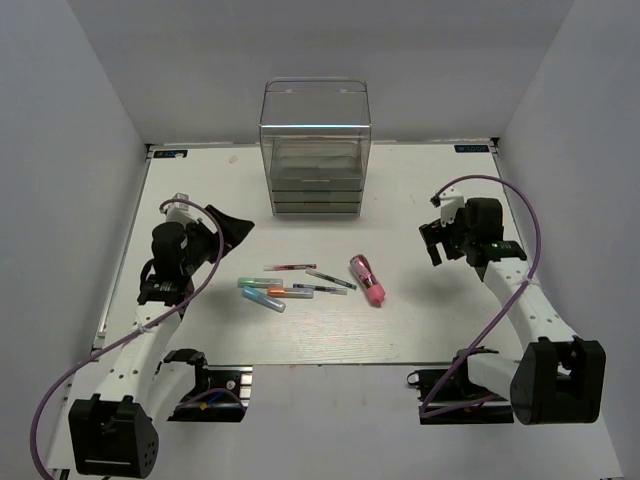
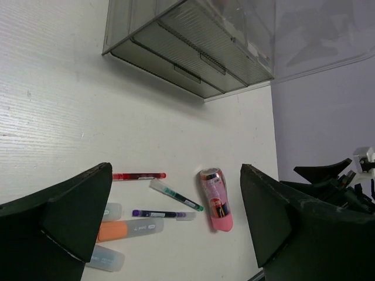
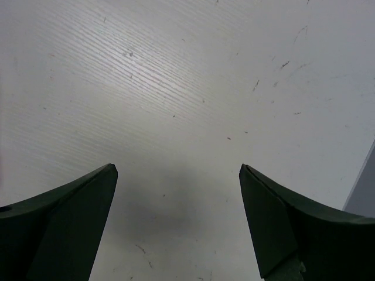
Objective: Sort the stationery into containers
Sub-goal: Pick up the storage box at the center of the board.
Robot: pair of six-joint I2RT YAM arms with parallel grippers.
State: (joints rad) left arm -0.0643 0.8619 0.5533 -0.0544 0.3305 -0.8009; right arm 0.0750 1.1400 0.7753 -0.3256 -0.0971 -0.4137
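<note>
1. The left pincer [image 1: 228,226] is spread wide, with nothing between its fingers [image 2: 64,222]; it hangs over the left part of the counter [image 1: 400,190]
2. The right pincer [image 1: 436,246] is also spread wide and holds nothing; its wrist view shows only bare counter beneath and ahead of it
3. The stationery lies flat in a loose cluster between the two pincers, to the right of the left one and to the left of the right one, and neither pincer touches it
4. In the left wrist view the cluster sits ahead of the left pincer, framed by its open fingers. The blue marker [image 2: 105,259] and the orange marker [image 2: 130,228] are closest to it. The purple pen [image 2: 161,214] and the teal pen [image 2: 176,195] lie a little farther out, and the red pen [image 2: 139,175] is nearer than those two
5. A green marker [image 1: 256,283] lies just beside the orange one, on the side towards the left pincer, and that pincer's left finger partly hides it in the wrist view
6. The pink tube [image 2: 215,199], with a dark band, lies on its side. It is slightly apart from the pens and is the piece of the cluster nearest the right pincer
7. The clear organiser [image 1: 315,140] stands upright beyond the cluster, well apart from both pincers, with its stacked drawer fronts facing them
</note>
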